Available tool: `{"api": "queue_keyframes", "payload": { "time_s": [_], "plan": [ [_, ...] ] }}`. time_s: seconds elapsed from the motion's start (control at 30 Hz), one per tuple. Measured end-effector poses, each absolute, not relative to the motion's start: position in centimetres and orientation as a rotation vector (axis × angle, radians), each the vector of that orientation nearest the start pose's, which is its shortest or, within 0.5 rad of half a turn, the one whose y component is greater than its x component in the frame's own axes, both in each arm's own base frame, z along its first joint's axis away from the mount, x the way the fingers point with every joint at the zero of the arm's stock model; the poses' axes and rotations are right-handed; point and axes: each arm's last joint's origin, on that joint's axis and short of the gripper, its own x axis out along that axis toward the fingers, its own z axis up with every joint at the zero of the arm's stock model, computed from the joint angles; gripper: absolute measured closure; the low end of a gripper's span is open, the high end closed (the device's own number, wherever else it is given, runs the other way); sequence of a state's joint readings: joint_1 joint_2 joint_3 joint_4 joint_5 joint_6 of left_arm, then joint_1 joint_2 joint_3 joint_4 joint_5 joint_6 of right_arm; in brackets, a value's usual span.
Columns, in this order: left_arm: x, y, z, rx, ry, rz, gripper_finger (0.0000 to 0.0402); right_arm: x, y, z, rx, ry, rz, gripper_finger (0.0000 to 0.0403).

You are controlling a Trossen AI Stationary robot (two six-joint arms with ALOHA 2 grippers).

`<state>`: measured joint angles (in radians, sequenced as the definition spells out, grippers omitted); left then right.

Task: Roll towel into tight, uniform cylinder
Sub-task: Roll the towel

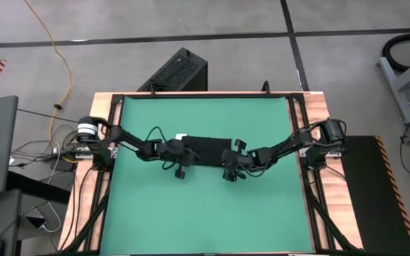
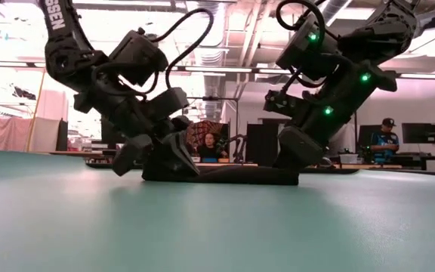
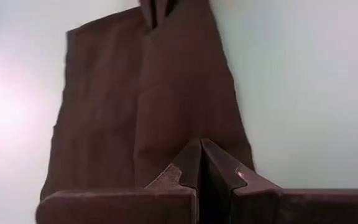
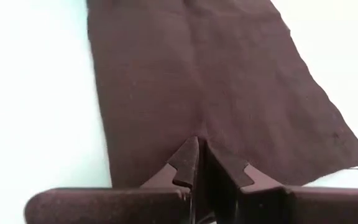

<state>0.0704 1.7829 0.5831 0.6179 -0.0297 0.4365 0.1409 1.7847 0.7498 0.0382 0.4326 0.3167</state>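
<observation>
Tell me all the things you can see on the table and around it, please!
towel: one, black, lying flat in the middle of the mat, between the two arms
white tag: one, white, at the towel's far left corner
green mat: one, green, covering the table top
table: one, light wood edges showing around the mat
ribbed box: one, black, on the floor behind the table
yellow cable: one, yellow, on the floor at far left
people: two, far behind the table in the low view
left gripper: one, black, fingers shut on the towel's left end
right gripper: one, black, fingers shut on the towel's right end
</observation>
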Motion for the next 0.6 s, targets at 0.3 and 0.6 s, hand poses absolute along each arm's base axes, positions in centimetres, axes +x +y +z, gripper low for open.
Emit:
{"api": "queue_keyframes", "payload": {
  "time_s": [0.3,0.6],
  "plan": [
    [29.7,2.3,8.6,0.284,0.703,0.038,0.0401,29.4,4.8,9.9,0.036,0.952,-0.403,0.0348],
    [29.2,-4.1,8.1,0.017,0.740,-0.161,0.0401,28.7,8.2,9.9,0.091,0.932,-0.341,0.0348]
  ]
}}
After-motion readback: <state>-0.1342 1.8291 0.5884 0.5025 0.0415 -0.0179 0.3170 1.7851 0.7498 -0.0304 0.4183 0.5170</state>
